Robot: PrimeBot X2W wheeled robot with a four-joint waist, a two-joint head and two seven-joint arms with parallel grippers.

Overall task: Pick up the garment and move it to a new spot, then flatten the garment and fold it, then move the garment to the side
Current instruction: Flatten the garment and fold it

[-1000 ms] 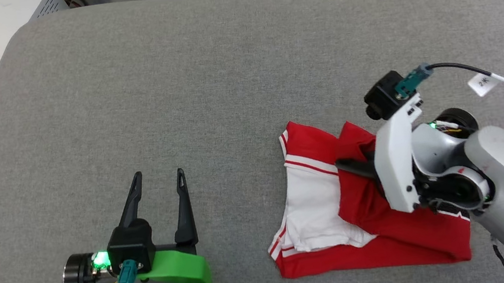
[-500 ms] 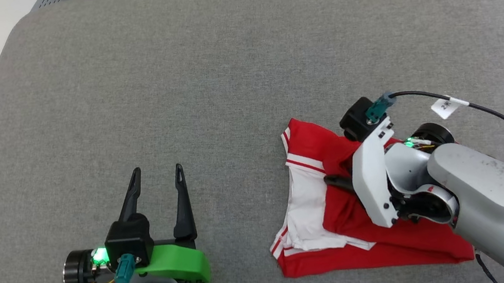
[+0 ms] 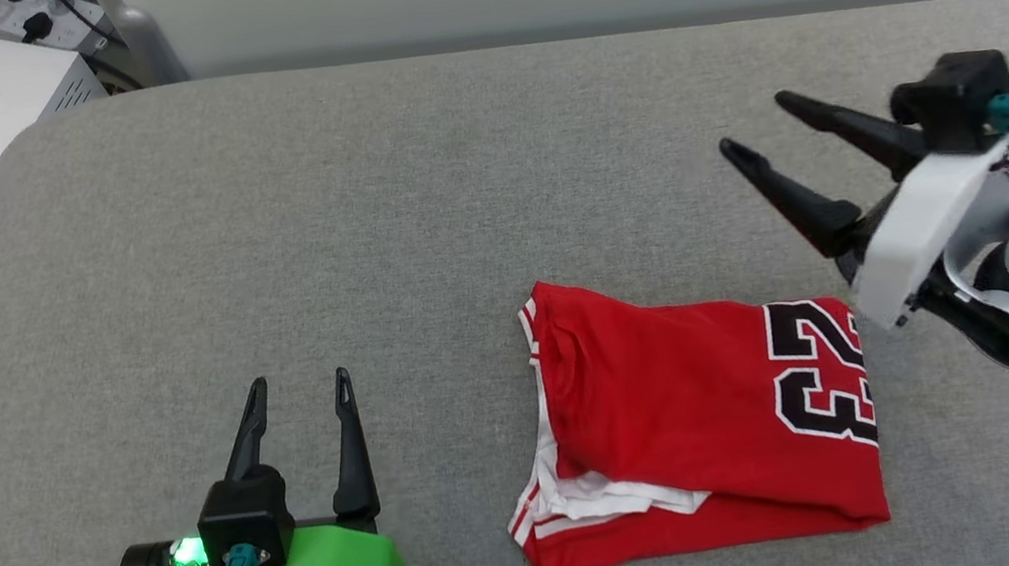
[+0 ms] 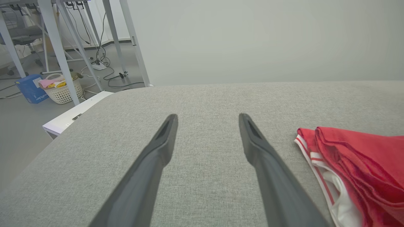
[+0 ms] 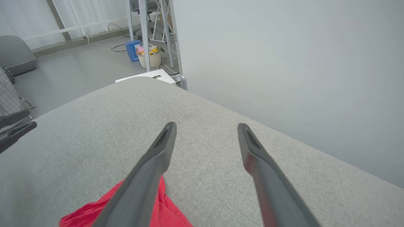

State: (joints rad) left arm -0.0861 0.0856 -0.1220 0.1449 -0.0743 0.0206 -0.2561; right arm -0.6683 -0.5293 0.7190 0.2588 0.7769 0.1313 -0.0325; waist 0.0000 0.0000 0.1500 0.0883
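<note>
the folded garment (image 3: 689, 426) lies apart from the open right end effector (image 3: 755, 127).

I record the garment (image 3: 666, 409) as smooth red cloth with a faint sheen — the grey cushion (image 3: 408, 187) is coarse, matt weave; left gripper (image 3: 299, 380), matt dark plastic.

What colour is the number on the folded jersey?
Black with a white outline, on the red jersey; clearest in the head view.

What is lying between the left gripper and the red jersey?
Nothing: just bare grey cushion separates the open left gripper from the garment and its striped edge, as the head view shows; the left wrist view agrees.
</note>
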